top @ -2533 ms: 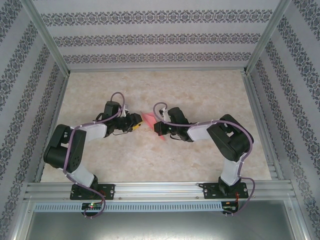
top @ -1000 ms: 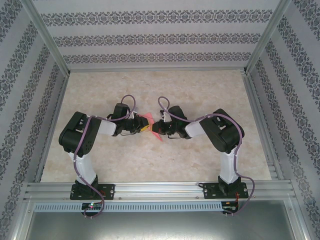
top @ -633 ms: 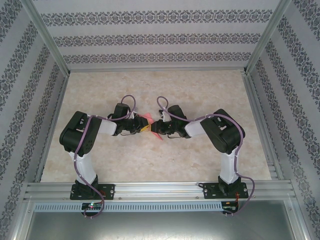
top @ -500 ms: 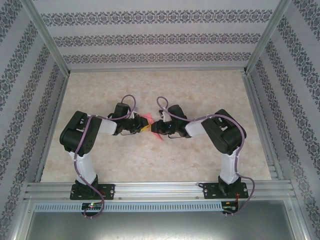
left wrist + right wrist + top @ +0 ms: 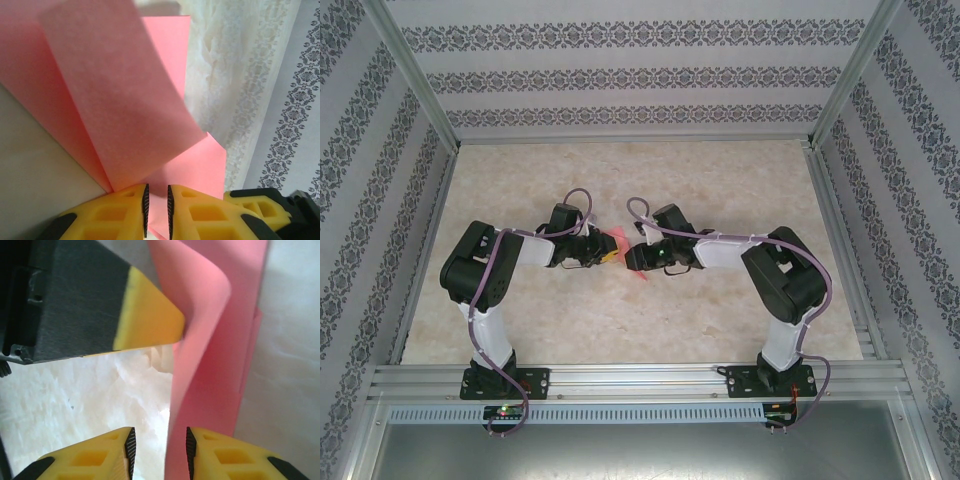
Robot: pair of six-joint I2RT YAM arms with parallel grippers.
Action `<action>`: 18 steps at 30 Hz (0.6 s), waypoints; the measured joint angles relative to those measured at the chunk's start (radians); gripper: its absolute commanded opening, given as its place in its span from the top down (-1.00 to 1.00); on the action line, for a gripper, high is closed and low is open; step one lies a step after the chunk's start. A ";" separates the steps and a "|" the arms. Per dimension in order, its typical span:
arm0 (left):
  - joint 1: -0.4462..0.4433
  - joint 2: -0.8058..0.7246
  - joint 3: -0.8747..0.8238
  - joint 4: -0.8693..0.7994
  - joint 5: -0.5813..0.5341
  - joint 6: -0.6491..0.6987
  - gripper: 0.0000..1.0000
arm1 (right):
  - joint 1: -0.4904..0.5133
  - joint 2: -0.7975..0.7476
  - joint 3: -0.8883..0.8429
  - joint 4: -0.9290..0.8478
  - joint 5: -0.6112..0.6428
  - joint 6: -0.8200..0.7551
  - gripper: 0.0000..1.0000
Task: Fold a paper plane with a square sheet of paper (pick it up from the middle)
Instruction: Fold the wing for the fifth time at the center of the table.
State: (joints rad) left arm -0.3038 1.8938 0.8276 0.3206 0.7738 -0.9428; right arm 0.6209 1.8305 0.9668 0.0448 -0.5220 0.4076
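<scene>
Pale marbled table [image 5: 720,180], patterned wallpaper [image 5: 620,80] on three sides, a metal rail [image 5: 640,380] across the bottom of the overhead view. On that rail sit two arm bases: the left arm [image 5: 485,275] rises at lower left, the right arm [image 5: 785,280] at lower right, and both bend inward to meet at the centre of the frame.

There, one piece of pink paper [image 5: 618,238], partly folded, lies between the two grippers, with a small pink corner poking out below them.

Left wrist view: the left gripper [image 5: 156,204] at the bottom edge has its yellow fingers pinched almost together on the paper's lower point. Two flaps fan up and left from that pinch, filling the upper left of the frame.

Right wrist view: the right gripper [image 5: 159,450] stands apart at the bottom edge, jaws parted. The paper's curled edge hangs in the gap, close to the right-hand finger, with table showing beside the left-hand one. At upper left, a black and yellow finger [image 5: 150,322] of the left gripper touches the fold.

One paper, two arms, two grippers.
</scene>
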 measured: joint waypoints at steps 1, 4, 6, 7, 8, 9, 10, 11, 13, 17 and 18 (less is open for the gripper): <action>0.000 0.000 0.001 -0.001 0.000 0.000 0.57 | 0.007 0.000 0.010 -0.018 0.010 -0.015 0.32; 0.000 0.001 0.004 -0.008 0.000 0.003 0.58 | 0.025 0.000 0.039 -0.071 0.042 -0.056 0.35; 0.000 0.002 0.008 -0.017 0.001 0.004 0.57 | 0.032 0.001 0.053 -0.092 0.059 -0.074 0.36; 0.000 0.002 0.010 -0.020 0.000 0.005 0.58 | 0.032 0.003 0.060 -0.099 0.064 -0.080 0.36; 0.000 0.002 0.011 -0.022 0.000 0.007 0.58 | 0.032 0.005 0.064 -0.105 0.071 -0.085 0.36; 0.000 0.002 0.011 -0.023 0.001 0.008 0.58 | 0.032 0.009 0.068 -0.110 0.080 -0.092 0.36; 0.000 0.002 0.011 -0.023 0.001 0.011 0.58 | 0.032 0.013 0.070 -0.117 0.089 -0.097 0.37; 0.000 0.002 0.011 -0.023 0.001 0.011 0.58 | 0.032 0.016 0.072 -0.121 0.092 -0.099 0.37; 0.000 0.002 0.011 -0.024 0.001 0.013 0.58 | 0.032 0.024 0.073 -0.132 0.100 -0.104 0.38; 0.000 0.003 0.014 -0.030 0.001 0.015 0.58 | 0.032 0.046 0.084 -0.151 0.114 -0.113 0.43; 0.000 0.003 0.015 -0.031 0.001 0.015 0.58 | 0.032 0.050 0.085 -0.151 0.115 -0.116 0.46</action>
State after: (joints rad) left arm -0.3038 1.8965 0.8425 0.2893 0.7750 -0.9276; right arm 0.6525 1.8805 1.0519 -0.1059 -0.4068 0.2916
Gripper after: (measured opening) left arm 0.211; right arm 0.288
